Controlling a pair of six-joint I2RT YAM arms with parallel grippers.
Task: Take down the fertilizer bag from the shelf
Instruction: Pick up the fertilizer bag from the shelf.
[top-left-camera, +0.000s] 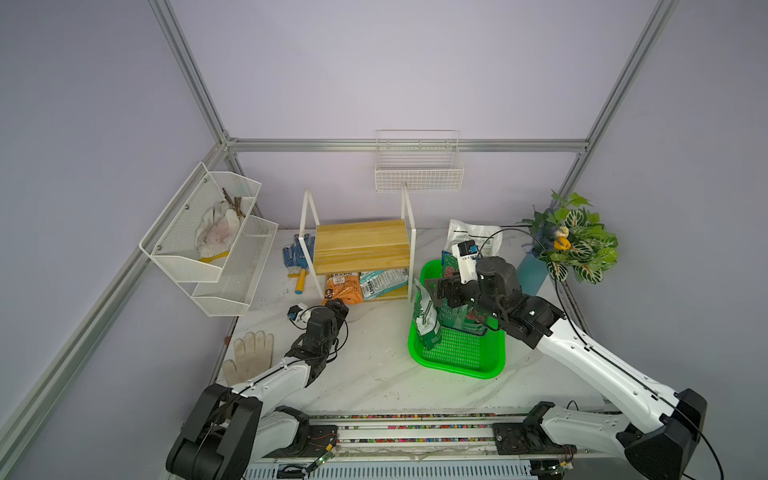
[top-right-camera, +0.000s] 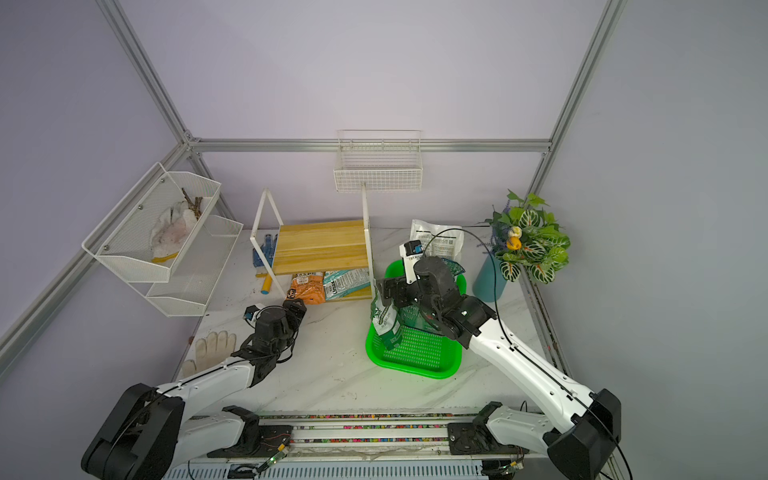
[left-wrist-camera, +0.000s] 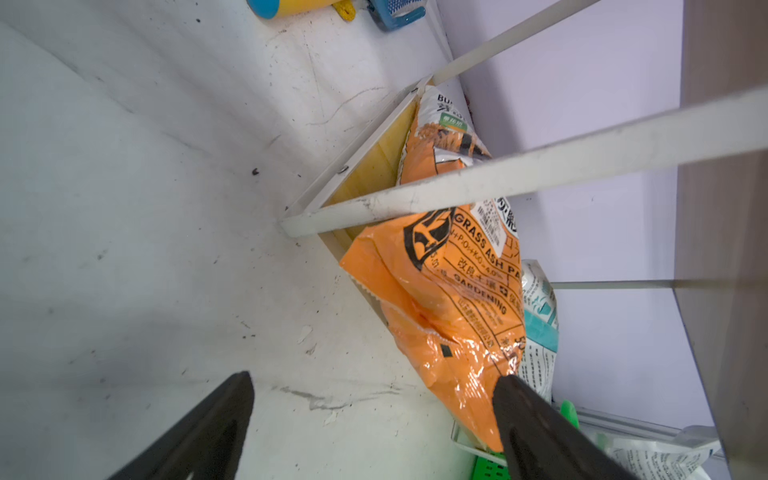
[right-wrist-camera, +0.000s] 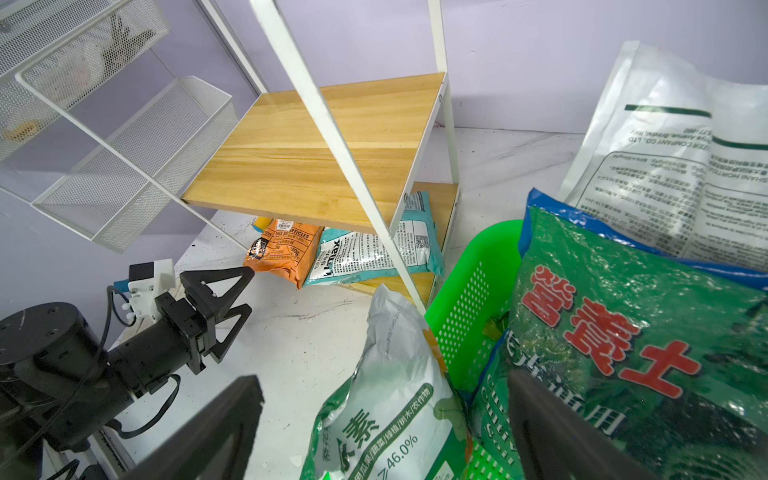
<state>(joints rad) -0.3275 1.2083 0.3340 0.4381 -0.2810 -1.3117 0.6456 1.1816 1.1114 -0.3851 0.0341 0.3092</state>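
black plastic fingers of the left gripper (left-wrist-camera: 374, 419) stand wide apart with nothing between them, one fingertip just in front of the lower corner of the orange fertilizer bag (left-wrist-camera: 453, 299), though contact cannot be told. in the right wrist view the same gripper (right-wrist-camera: 245, 291) points at that bag (right-wrist-camera: 282, 253) from just in front of the shelf (right-wrist-camera: 316, 149), its jaws spread. the orange fertilizer bag lies on the lower wooden board of the shelf, its front end hanging over the board's edge toward the table, and a teal and white bag (right-wrist-camera: 374, 249) lies beside it on the same board, overlapping it slightly. the upper board is bare. the right gripper (right-wrist-camera: 386, 428) also has its jaws apart and holds nothing; it hovers over the near edge of the green plastic basket (right-wrist-camera: 473, 299), with a white and green bag (right-wrist-camera: 399, 399) leaning against the basket's outer wall and a dark green soil bag (right-wrist-camera: 631, 340) lying inside it. behind the basket a white printed bag (right-wrist-camera: 665, 158) stands against the wall. in both top views the shelf (top-left-camera: 361, 245) sits at the back of the marble table (top-left-camera: 374, 365), the basket (top-right-camera: 415, 357) to its right, a blue glove (top-left-camera: 295, 253) behind the shelf's left leg, and a white work glove (top-left-camera: 249, 353) near the left arm.
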